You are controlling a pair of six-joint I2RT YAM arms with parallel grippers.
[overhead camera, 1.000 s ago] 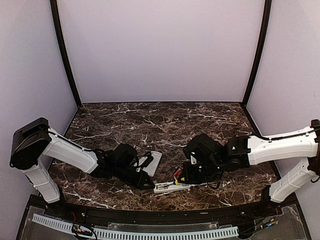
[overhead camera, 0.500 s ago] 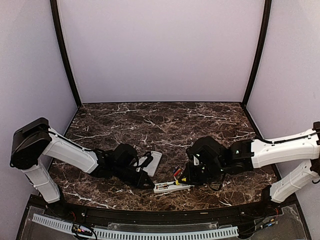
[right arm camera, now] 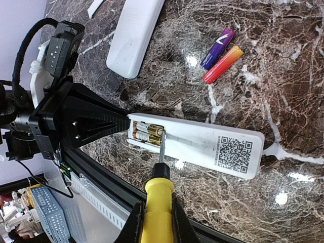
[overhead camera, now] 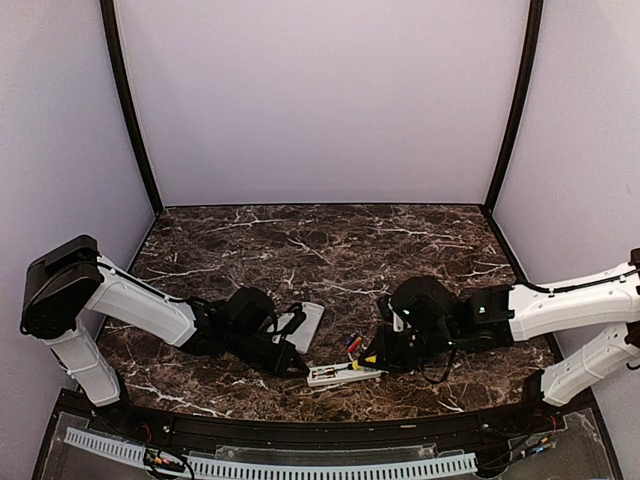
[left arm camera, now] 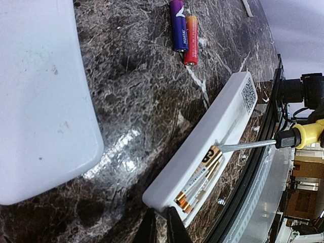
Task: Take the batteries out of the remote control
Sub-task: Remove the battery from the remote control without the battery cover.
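Note:
A white remote (left arm camera: 223, 121) lies face down near the front edge, its compartment open with two gold-and-white batteries (left arm camera: 200, 177) inside. My right gripper (right arm camera: 154, 220) is shut on a yellow-handled screwdriver (right arm camera: 158, 202). The screwdriver's tip touches the inner end of those batteries (right arm camera: 148, 132). My left gripper (left arm camera: 161, 228) is shut, its tips against the remote's compartment end. A purple-blue battery (left arm camera: 177, 25) and a red-orange battery (left arm camera: 191, 40) lie loose side by side beyond the remote. In the top view both grippers, left (overhead camera: 300, 368) and right (overhead camera: 375, 358), flank the remote (overhead camera: 335, 375).
A larger white flat remote-like piece (overhead camera: 303, 325) lies just behind my left gripper; it also shows in the right wrist view (right arm camera: 134, 35). The table's black front rail (right arm camera: 101, 177) runs close beside the remote. A small white strip (right arm camera: 94, 7) lies farther back.
My right gripper has turned a little in place, with the screwdriver tip staying at the remote. The left arm and the remote have not moved.

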